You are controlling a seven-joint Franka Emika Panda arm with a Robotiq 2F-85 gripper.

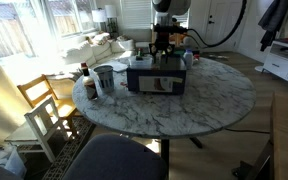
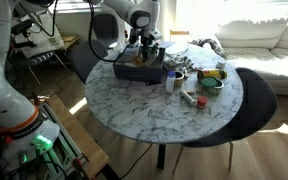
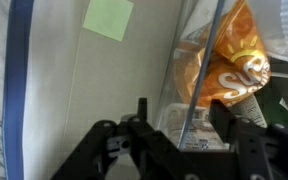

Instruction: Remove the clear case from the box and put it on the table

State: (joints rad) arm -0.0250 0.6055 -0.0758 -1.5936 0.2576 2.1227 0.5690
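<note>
The clear case [image 3: 198, 80] stands in the box [image 1: 156, 78] on the table [image 1: 189, 112]. The gripper [image 3: 182, 125] hangs over it, jaws apart, one each side of its thin wall, holding nothing, likely so it can pinch. The orange bag [image 3: 236, 62] reads "Su". The green note [image 3: 109, 18] is blank.

I saw the box [image 1: 154, 78], dark with a pale label on its front, standing open-topped on the round, white, grey-veined marble table [image 1: 204, 112], towards one edge. In my wrist view the clear case [image 3: 206, 60] sat inside the box, opposite its bluish wall [image 3: 19, 80]. The case's see-through side rose from the pale floor.
</note>
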